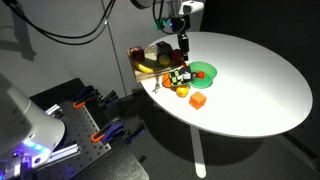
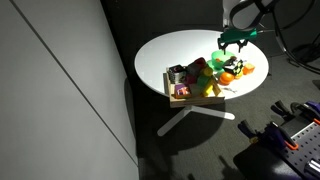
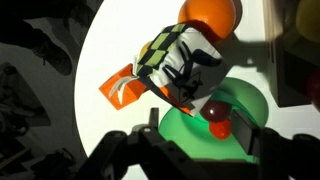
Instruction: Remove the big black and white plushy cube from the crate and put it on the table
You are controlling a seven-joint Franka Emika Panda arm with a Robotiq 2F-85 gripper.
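Seemingly the big black and white plushy cube lies outside the crate, on the white desk between the crate and the green bowl. In the wrist view it sits tilted, one edge propped on an orange packet. An orange ball is just beyond it and the bowl's rim is close to its near side. The hand hangs above the cube, apart from it. Its fingers look spread with nothing between them; the bowl and a small red thing inside it show through the gap.

Judging from this, the carrying is done and what remains is to leave the cube cleanly. The best way is a straight rise without sideways drift, since the bowl, the ball and the crate wall all stand near and a passing finger easily nudges a soft cube. Keep the fingers wide while rising so that no pad drags on the plush cover. Because the cube leans on the packet, it could tip or roll toward the bowl. If it does, a fresh grip across two opposite faces and a flat set-down on bare desk would serve better, perhaps toward the orange block, where there is room. Whether the cube touches the bowl, I cannot tell.
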